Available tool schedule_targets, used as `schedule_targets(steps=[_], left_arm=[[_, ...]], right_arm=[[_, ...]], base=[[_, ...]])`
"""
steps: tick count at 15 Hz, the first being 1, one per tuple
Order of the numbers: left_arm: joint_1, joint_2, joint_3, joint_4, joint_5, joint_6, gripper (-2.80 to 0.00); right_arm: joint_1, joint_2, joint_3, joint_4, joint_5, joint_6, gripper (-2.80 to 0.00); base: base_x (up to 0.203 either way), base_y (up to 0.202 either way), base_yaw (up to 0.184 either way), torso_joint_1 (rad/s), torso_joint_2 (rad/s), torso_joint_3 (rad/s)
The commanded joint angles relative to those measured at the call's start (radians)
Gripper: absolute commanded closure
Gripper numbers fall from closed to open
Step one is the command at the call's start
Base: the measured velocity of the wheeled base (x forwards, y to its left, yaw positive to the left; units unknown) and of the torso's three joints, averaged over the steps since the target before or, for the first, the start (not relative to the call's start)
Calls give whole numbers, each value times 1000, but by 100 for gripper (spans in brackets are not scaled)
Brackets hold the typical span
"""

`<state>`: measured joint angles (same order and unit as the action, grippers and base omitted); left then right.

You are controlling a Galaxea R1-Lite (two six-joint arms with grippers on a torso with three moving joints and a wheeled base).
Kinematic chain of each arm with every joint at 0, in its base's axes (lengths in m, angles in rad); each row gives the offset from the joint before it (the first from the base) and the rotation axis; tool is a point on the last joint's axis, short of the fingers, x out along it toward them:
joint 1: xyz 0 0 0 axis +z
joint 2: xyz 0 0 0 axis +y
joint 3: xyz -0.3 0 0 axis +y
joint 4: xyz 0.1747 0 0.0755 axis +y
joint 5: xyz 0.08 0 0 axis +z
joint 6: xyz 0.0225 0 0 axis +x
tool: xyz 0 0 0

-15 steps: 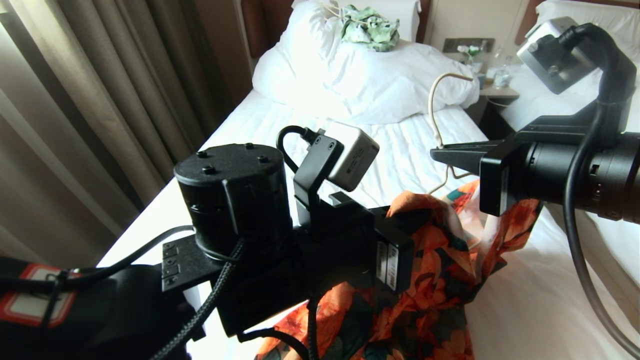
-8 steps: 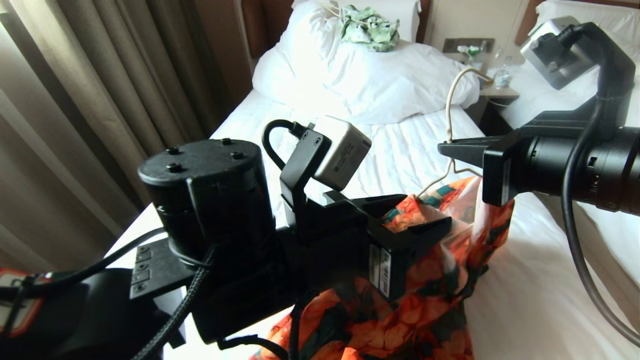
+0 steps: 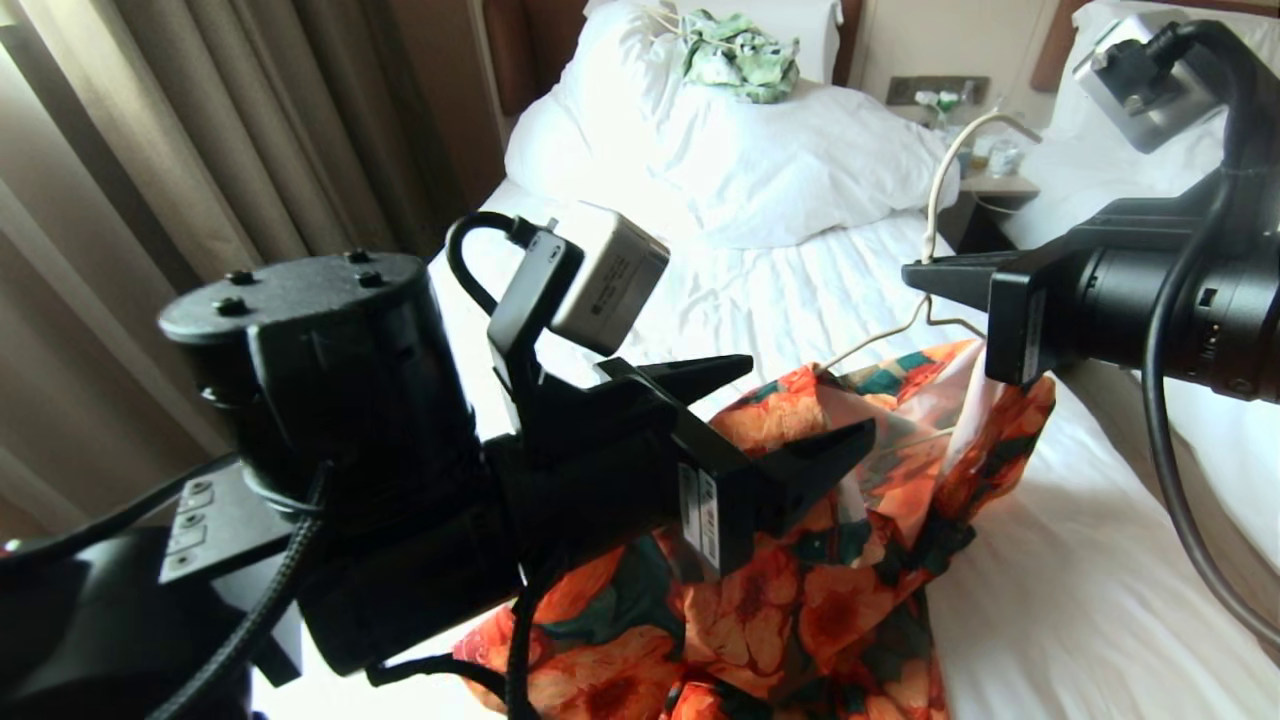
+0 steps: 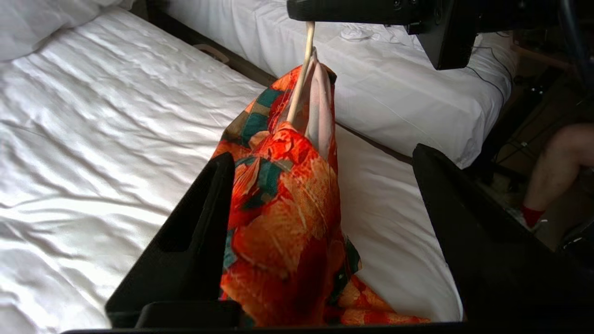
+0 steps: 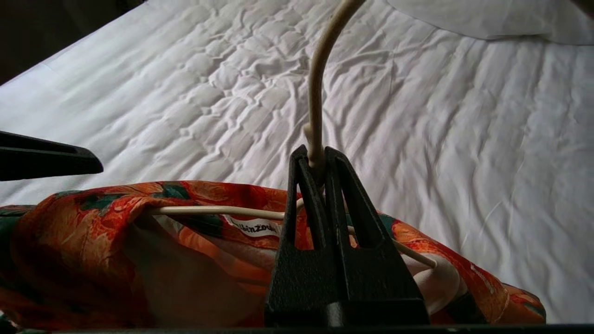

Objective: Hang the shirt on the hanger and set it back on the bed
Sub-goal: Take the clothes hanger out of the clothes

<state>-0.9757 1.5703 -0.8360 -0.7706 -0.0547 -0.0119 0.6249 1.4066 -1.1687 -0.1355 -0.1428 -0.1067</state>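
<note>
With my right fingers (image 5: 320, 160) clamped on the hanger (image 5: 315, 83) neck and left fingers (image 3: 790, 420) wide, the shirt (image 3: 850, 560) hangs lower right; setting down remains

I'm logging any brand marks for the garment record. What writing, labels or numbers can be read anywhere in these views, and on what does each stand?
"...binzou...": partly readable on the white neck label inside the shirt, its end hidden behind the right gripper.
White sticker on the left gripper: print too small to read.
Dark print on the wrist camera: too blurred to read.
</note>
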Motion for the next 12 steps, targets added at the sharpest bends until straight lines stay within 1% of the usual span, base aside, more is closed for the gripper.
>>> schedule_targets(steps=[1, 2, 3, 5, 7, 9, 12], left_arm=[[24, -37, -1, -3, 1, 0, 0], [52, -53, -1, -3, 1, 0, 0], [94, -74, 1, -3, 0, -2, 0], [170, -126, 25, -2, 0, -3, 0], [225, -185, 65, 14, 2, -4, 0], [292, -239, 105, 52, 0, -8, 0], [357, -263, 156, 56, -2, -13, 0]], right_arm=[[-28, -6, -11, -1, -1, 3, 0], [-46, -6, -16, -1, -1, 9, 0], [-69, -6, -21, -1, 0, 19, 0], [-73, -20, -22, -2, 2, 21, 0], [-73, -46, -22, -1, 2, 21, 0], [-79, -55, -22, -2, 0, 19, 0], [-99, -71, -25, -3, 0, 20, 0]], base=[[0, 0, 0, 0, 0, 0], [0, 0, 0, 0, 0, 0], [0, 0, 0, 0, 0, 0], [0, 0, 0, 0, 0, 0], [0, 0, 0, 0, 0, 0], [0, 0, 0, 33, -212, -185], [0, 0, 0, 78, -403, -326]])
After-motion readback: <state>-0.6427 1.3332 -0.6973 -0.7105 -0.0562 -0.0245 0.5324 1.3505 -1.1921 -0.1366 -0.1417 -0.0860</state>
